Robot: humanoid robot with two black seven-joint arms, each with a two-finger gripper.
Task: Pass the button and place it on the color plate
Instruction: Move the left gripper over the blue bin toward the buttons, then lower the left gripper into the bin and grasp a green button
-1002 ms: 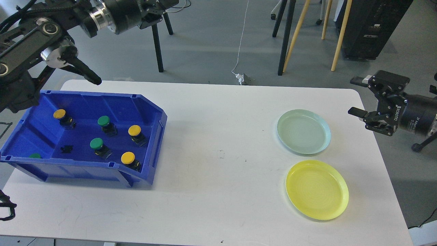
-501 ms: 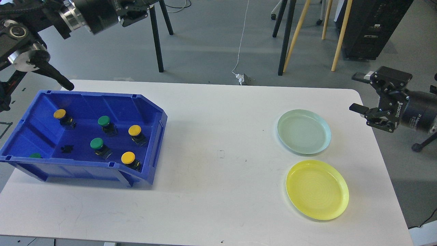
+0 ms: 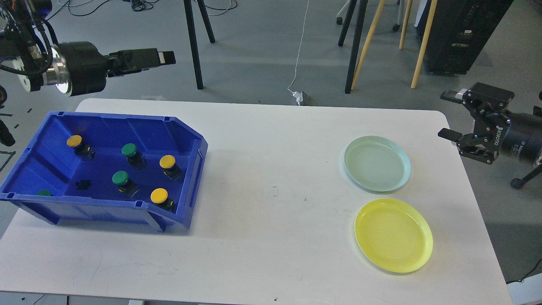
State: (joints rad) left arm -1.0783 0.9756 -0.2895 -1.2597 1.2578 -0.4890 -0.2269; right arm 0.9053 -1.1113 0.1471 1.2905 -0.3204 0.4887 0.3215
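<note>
A blue bin (image 3: 192, 169) stands on the left of the white table. It holds three yellow-capped buttons (image 3: 167, 161) and three green-capped buttons (image 3: 120, 178), one green one half hidden at the bin's front left corner (image 3: 43, 193). A pale green plate (image 3: 377, 163) and a yellow plate (image 3: 394, 235) lie on the right, both bare. My left gripper (image 3: 166, 57) hovers above the floor beyond the bin's back edge, seen side-on, with nothing visible in it. My right gripper (image 3: 449, 115) is open and empty, off the table's right edge beside the green plate.
A small black part (image 3: 82, 184) lies on the bin floor. The white table (image 3: 271, 190) is bare between the bin and the plates. Chair and stand legs (image 3: 351, 46) and a black cabinet (image 3: 457, 34) stand on the floor behind.
My left arm has swung away to the left; its gripper has come down from the top edge and now points right. My right gripper has drifted slightly right.
</note>
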